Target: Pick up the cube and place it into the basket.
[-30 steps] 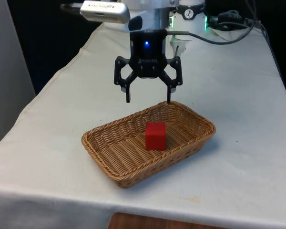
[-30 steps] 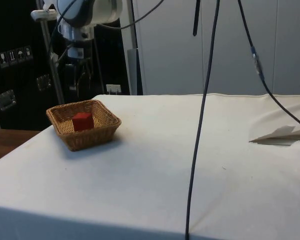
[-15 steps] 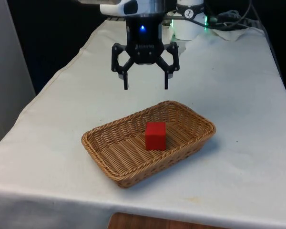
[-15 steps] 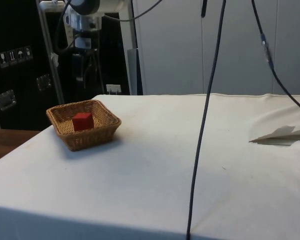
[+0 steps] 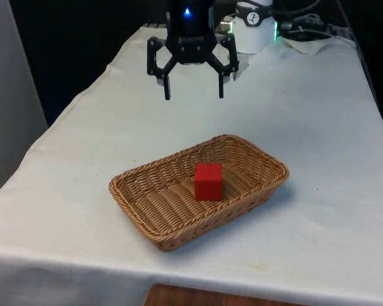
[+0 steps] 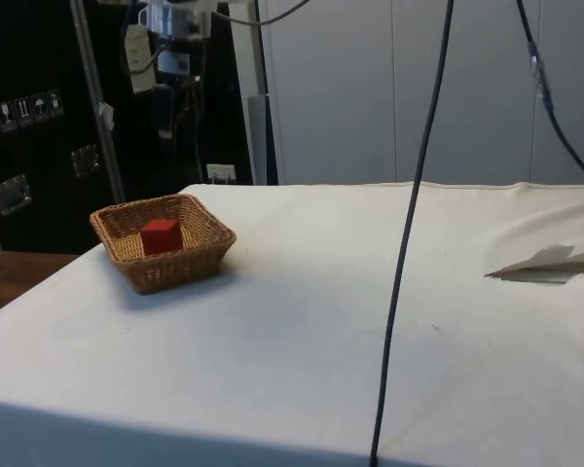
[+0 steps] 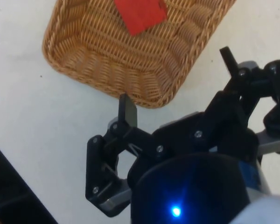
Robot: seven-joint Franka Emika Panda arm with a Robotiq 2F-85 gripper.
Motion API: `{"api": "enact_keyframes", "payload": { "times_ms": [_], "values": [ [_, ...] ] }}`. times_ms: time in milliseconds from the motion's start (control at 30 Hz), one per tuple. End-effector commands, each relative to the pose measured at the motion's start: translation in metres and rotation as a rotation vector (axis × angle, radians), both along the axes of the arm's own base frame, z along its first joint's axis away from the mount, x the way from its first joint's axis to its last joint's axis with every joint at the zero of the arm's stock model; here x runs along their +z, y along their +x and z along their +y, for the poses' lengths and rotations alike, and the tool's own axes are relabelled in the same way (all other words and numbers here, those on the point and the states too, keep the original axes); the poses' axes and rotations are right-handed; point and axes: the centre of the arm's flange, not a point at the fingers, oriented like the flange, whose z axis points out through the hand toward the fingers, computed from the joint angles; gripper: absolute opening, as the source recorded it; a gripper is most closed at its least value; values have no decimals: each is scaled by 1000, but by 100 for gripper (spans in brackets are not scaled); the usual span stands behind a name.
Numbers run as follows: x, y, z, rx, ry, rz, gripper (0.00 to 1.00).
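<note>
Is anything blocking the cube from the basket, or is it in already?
Nothing visible blocks it: the red cube already sits inside the wicker basket. The gripper hangs above the table, empty, fingers apart.

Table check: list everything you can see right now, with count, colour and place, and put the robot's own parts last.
basket: one, tan wicker, on the table near its front edge.
cube: one, red, inside the basket, resting on its bottom.
cloth: one, white, covering the table.
folded paper: one, white, lying on the cloth at the side view's right edge.
cables: two, dark, hanging in front of the side camera.
gripper: one, black, open and empty, raised above the cloth beyond the basket.
</note>
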Motion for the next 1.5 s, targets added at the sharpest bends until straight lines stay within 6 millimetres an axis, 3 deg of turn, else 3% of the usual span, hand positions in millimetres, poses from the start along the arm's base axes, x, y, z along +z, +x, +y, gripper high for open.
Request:
{"api": "enact_keyframes", "payload": {
  "times_ms": [0,967,1467],
  "values": [
    [4,-4,-1,3,-1,-6,100],
    [55,-53,-14,40,43,-48,100],
    [68,-59,-10,81,23,-54,100]
  ]
}}
